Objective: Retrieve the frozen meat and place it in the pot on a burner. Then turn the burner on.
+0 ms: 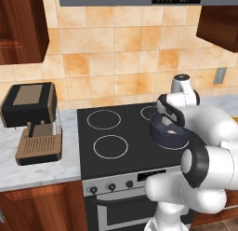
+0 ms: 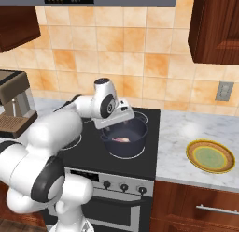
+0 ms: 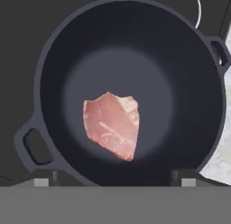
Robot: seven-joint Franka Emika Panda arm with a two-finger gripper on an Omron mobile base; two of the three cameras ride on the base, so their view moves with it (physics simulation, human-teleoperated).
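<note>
Hand view: frozen meat (image 3: pixel 113 126) lies mid-floor in the pot (image 3: pixel 58 47), clear of its walls, jaws spread above.

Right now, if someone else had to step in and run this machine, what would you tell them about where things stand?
Gripper: open, holding nothing, poised just above the pot.
Frozen meat: lying loose on the pot's floor, clear of the fingers.
Pot: sitting on the stove's front right burner, upright.
Done: the meat is in the pot on a burner.
Left: turn that burner on. The knobs run along the stove's front panel, below the cooktop; which one serves this burner I cannot tell. The arm would likely have to lift away from the pot and reach down to them.
</note>
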